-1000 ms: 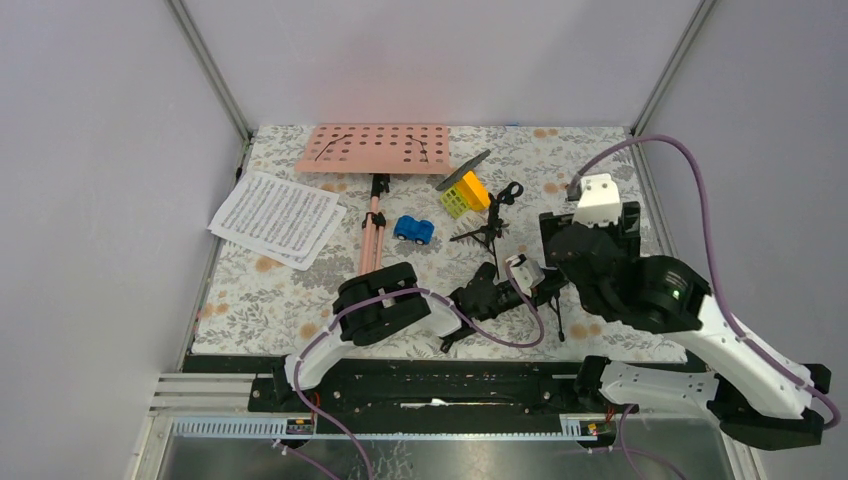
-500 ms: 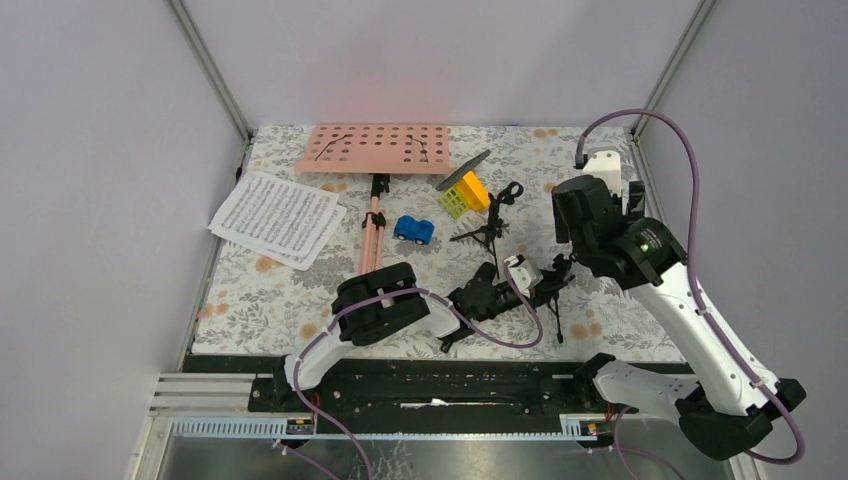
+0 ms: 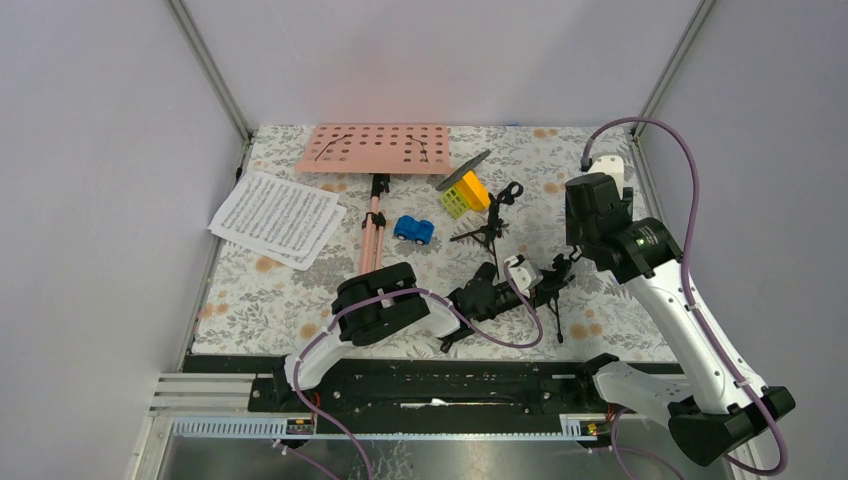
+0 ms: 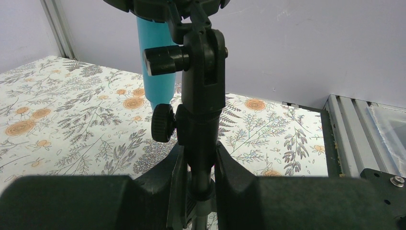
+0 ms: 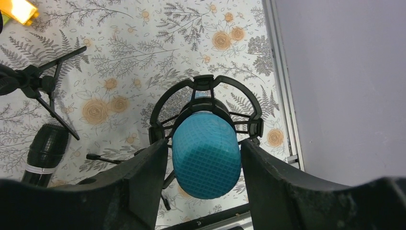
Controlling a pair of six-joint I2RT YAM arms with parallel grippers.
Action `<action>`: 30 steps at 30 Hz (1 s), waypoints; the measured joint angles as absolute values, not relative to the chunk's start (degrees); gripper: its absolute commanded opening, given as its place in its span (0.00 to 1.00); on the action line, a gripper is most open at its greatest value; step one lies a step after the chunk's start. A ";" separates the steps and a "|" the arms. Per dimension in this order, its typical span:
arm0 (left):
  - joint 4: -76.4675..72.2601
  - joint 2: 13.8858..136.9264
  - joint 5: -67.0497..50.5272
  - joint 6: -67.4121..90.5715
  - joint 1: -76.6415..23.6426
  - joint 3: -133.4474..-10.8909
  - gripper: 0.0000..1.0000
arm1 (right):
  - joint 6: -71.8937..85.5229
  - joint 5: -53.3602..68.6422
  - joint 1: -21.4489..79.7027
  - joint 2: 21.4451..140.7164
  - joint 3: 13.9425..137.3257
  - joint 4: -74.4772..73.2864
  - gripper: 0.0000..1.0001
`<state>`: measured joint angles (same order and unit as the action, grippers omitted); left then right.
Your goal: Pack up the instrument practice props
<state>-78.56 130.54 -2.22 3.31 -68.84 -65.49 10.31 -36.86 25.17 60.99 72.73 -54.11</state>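
Observation:
The blue mic (image 5: 206, 155) stands on its small black tripod near the table's right front. My left gripper (image 4: 200, 153) is shut on the black stem of that stand; it also shows in the top view (image 3: 520, 280). My right gripper (image 5: 203, 143) is open, with a finger on each side of the blue mic's head and a gap at both sides. The black mic (image 5: 45, 148) lies to the left, by a small black tripod (image 3: 490, 225). The pink music stand (image 3: 375, 148) lies at the back. The white sheet-music pages (image 3: 277, 217) lie at the left.
A small blue toy car (image 3: 413, 229) and a yellow-green block (image 3: 464, 193) sit mid-table between the pink stand's legs (image 3: 372, 235) and the black tripod. The table's right rail (image 5: 282, 110) runs close beside the blue mic. Grey walls enclose the table.
My right arm has swung back and to the right, and its wrist now hangs over the blue mic. The left arm and the props have not moved.

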 measured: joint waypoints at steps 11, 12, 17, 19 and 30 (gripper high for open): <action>-78.59 130.54 -2.22 3.51 -68.84 -65.49 0.00 | 10.28 -35.27 24.58 59.99 71.26 -53.23 0.35; -78.59 130.54 -2.22 3.51 -68.84 -65.49 0.00 | 10.28 -35.24 24.58 59.83 71.26 -53.23 0.33; -78.59 130.54 -2.22 3.51 -68.84 -65.49 0.00 | 9.93 -34.76 24.58 59.51 72.42 -53.78 0.26; -78.59 130.54 -2.22 3.51 -68.84 -65.52 0.00 | 9.61 -34.35 24.58 59.64 74.81 -54.83 0.22; -77.10 130.54 -2.09 3.79 -68.86 -66.50 0.00 | 6.59 -30.59 24.47 62.35 93.86 -61.10 0.14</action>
